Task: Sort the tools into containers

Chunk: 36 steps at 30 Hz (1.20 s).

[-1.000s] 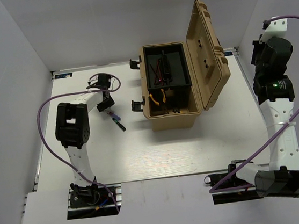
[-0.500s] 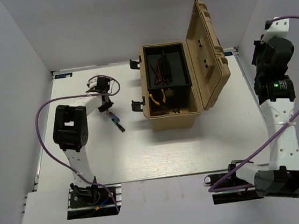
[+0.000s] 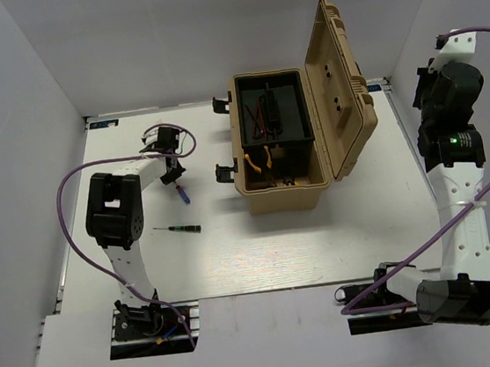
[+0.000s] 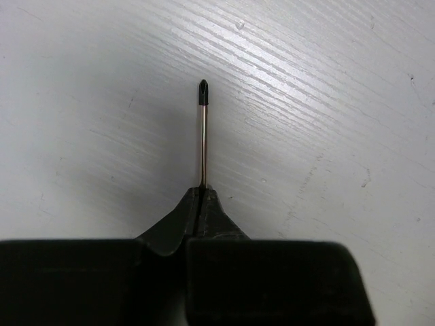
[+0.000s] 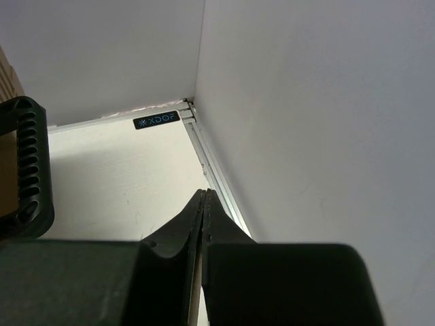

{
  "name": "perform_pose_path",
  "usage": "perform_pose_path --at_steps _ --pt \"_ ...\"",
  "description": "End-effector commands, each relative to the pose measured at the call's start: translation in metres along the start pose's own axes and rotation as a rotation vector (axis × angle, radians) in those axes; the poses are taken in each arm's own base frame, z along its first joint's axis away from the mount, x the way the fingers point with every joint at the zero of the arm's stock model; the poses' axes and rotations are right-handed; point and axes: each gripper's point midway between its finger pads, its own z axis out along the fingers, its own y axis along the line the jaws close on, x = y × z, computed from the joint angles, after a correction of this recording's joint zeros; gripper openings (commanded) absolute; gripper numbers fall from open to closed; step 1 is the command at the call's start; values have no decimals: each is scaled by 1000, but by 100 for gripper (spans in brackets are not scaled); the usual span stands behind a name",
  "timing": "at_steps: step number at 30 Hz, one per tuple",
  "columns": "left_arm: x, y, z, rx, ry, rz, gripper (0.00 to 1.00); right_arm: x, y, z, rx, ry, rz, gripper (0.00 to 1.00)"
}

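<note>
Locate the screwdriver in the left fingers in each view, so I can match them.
Top external: screwdriver left of centre, left of the toolbox, above a loose thin tool.
Left wrist: centre, shaft sticking up from the shut fingers.
Right wrist: not in it.
Shared landmark: the white table, in all three.
</note>
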Motion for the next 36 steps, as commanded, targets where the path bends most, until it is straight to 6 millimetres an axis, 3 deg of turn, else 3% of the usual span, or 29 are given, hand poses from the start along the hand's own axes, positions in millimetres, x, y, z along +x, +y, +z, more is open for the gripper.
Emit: perform_pose_path --at_steps 1,11,20,26,30,31,35,36 --pt "32 12 -6 -8 131 54 0 -15 -5 -10 9 -50 21 0" --pt "-23 -18 -45 116 25 20 0 -12 -5 -9 6 -41 19 0" --pt "-42 -26 -75 193 -15 8 0 -11 -5 -10 4 -46 18 0" --pt "-79 -39 -125 309 -113 -7 0 -9 -4 -9 1 -37 16 0" --pt "-110 -56 -172 418 -198 5 0 -6 1 -9 -19 -30 21 0" --pt "-110 -63 -182 461 -200 22 0 -6 0 -10 -20 -30 21 0" --pt "-141 -88 -231 637 -286 15 0 -4 0 -10 -22 -25 15 0" --pt "-138 -103 -246 726 -275 39 0 -3 0 -11 -22 -25 13 0"
